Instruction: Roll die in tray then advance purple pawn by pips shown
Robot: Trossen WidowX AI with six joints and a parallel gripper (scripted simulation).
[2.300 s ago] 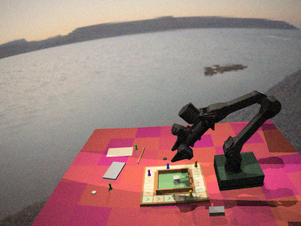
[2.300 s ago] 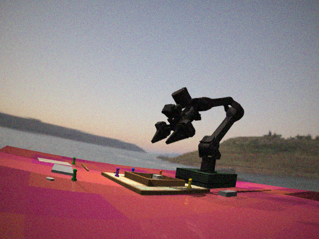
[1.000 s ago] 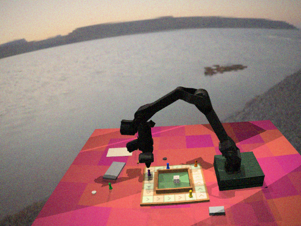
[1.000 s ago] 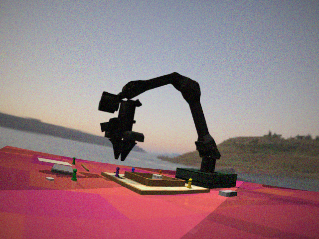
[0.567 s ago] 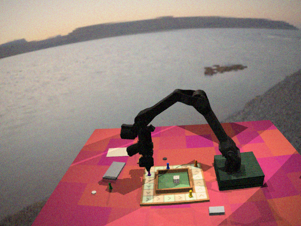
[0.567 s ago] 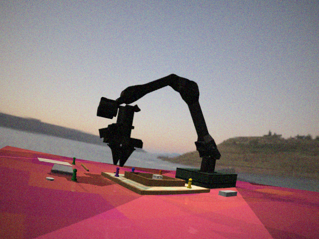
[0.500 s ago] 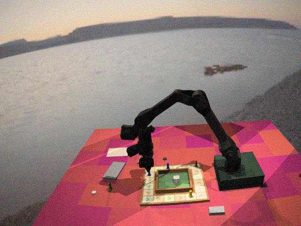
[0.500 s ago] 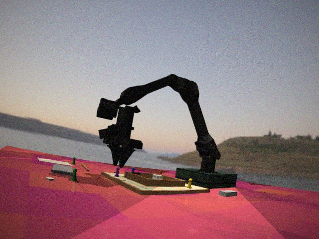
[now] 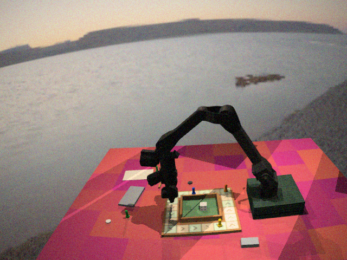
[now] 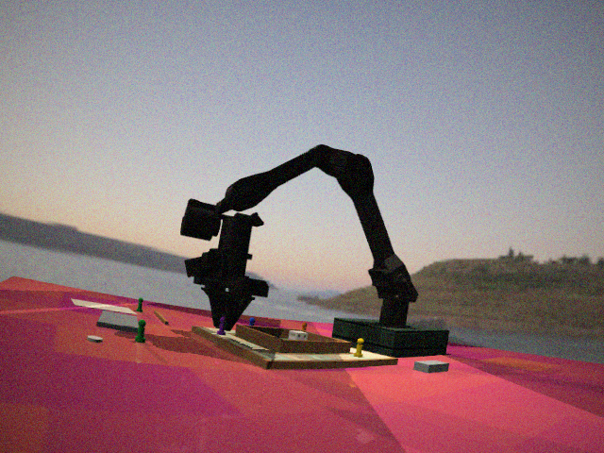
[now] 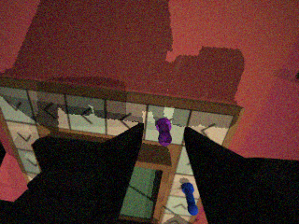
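The purple pawn stands upright on the board, one square from a corner. It is hidden in the top view. My gripper is partly open and points down at the pawn. In the wrist view the pawn shows between the fingertips, with a gap on each side. The white die lies in the tray, out of the fingers. Its top pips are too blurred to count.
The blue pawn stands around the corner from the purple one. Orange and yellow pawns stand on the board. A green pawn, a grey slab and a grey block are off it.
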